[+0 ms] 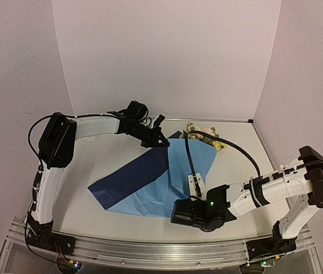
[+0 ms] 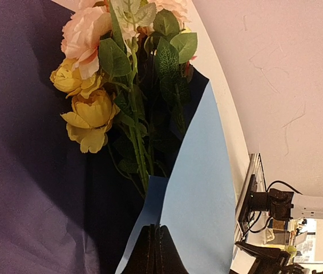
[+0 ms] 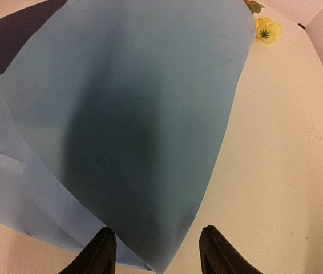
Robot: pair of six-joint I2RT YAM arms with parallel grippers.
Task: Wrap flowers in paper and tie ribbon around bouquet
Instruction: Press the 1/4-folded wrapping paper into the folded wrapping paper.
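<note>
While the left gripper [image 2: 156,251] pinches the two-tone blue paper [image 2: 201,188] (flap raised beside the flowers [image 2: 101,74]), the right gripper [image 3: 158,251] gapes.

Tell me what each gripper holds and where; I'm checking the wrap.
The left gripper is pinched shut on the paper, at the edge of its light-blue flap by the flowers. The right gripper holds nothing: jaws apart, astride a paper corner.
</note>
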